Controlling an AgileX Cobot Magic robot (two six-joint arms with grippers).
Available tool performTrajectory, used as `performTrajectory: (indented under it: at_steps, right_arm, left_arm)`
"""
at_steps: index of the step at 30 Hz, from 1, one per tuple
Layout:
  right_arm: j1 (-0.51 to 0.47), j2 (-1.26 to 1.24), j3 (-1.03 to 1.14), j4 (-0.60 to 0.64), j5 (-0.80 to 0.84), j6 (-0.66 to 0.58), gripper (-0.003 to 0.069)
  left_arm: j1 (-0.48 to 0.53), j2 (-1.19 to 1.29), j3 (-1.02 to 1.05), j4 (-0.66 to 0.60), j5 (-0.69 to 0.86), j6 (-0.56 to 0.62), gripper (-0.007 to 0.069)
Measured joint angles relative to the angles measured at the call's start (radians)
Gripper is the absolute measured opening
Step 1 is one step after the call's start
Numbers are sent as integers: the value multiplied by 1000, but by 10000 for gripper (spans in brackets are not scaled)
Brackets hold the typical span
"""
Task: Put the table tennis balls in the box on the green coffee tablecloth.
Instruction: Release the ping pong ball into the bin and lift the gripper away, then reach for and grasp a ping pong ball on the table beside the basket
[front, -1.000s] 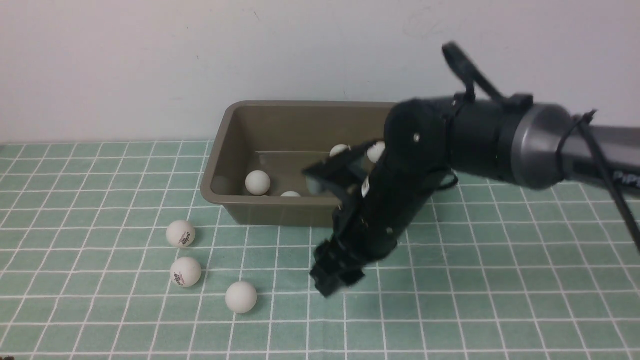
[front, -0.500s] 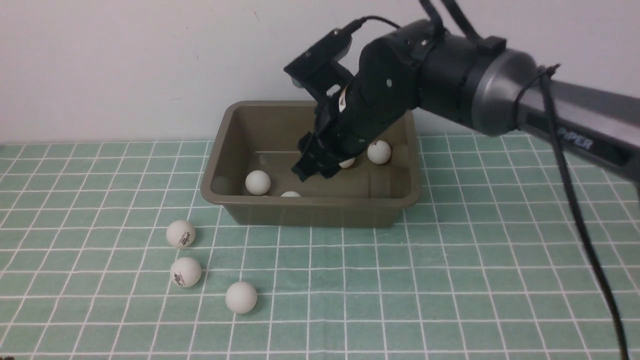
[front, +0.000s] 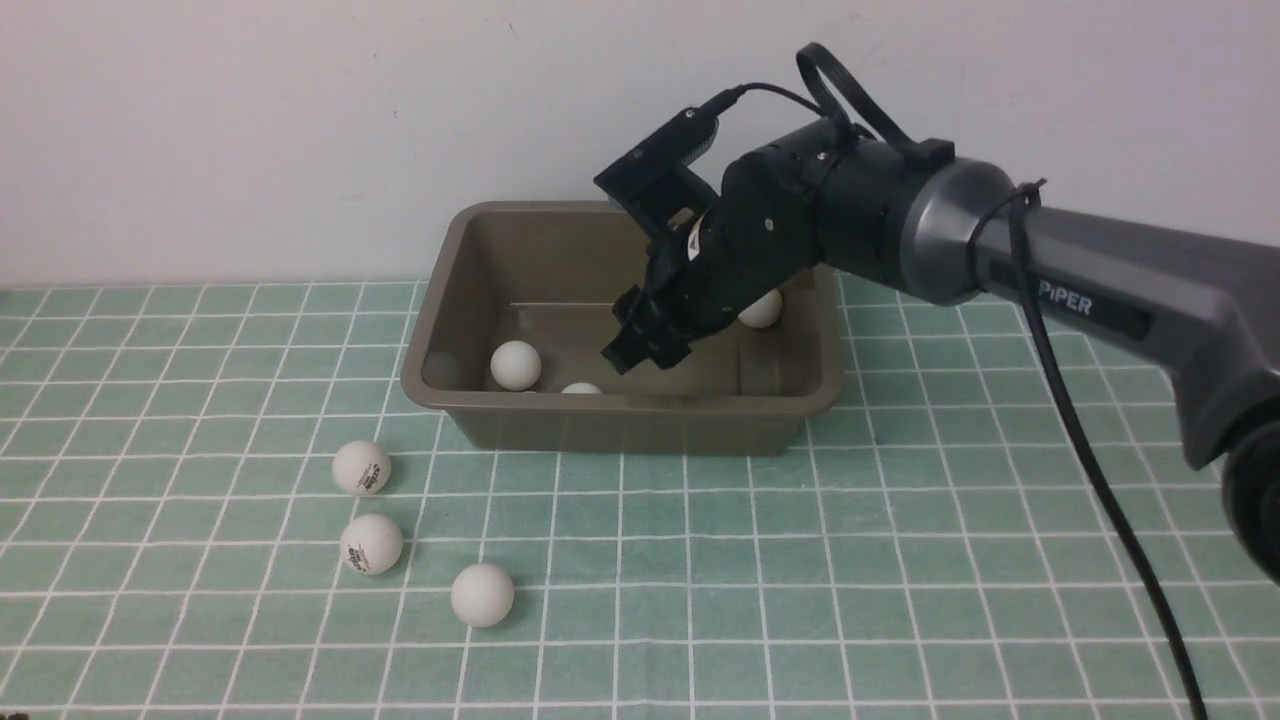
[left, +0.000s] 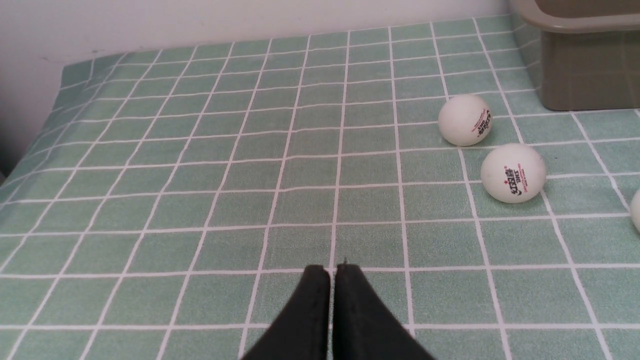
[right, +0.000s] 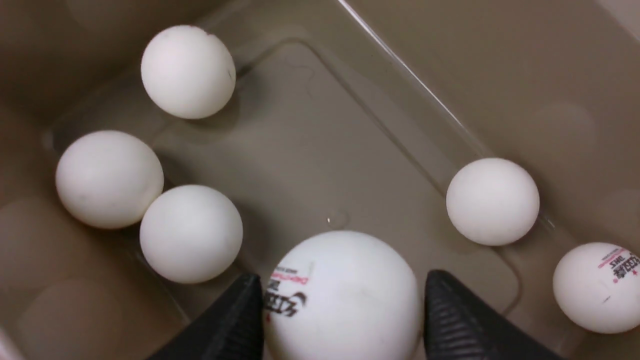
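Box (front: 620, 407) floor lies open under the right hand (right: 345, 280), one ball (right: 345, 305) between its jaws, grip unclear.

Behind your workspace: plain off-white wall (front: 300, 120), matte, few faint scuffs and specks. Light soft, even, shadows short. In left wrist view you see wall meet surface edge at far side.

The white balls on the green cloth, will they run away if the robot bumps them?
Probably, yes. The three balls on the tablecloth are smooth and round, and the cloth looks flat, with nothing near to stop a roll. They look light and hollow, so a small nudge would likely send one off. Their smooth surface may slip from a grip.
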Motion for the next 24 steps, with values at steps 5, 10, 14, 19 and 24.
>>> performTrajectory:
  at_steps: [5, 10, 14, 19, 24]
  right_arm:
    - [0, 0, 0, 0, -6, 1, 428]
    - [0, -1, 0, 0, -3, 1, 428]
    - [0, -41, 0, -18, 26, 1, 377]
    - [0, -194, 0, -83, 56, 2, 148]
    - [0, -374, 0, -127, 121, 2, -6]
  left_arm:
    - [0, 0, 0, 0, 0, 0, -4]
    - [0, 0, 0, 0, 0, 0, -4]
    - [0, 0, 0, 0, 0, 0, -4]
    - [0, 0, 0, 0, 0, 0, -4]
    - [0, 0, 0, 0, 0, 0, -4]
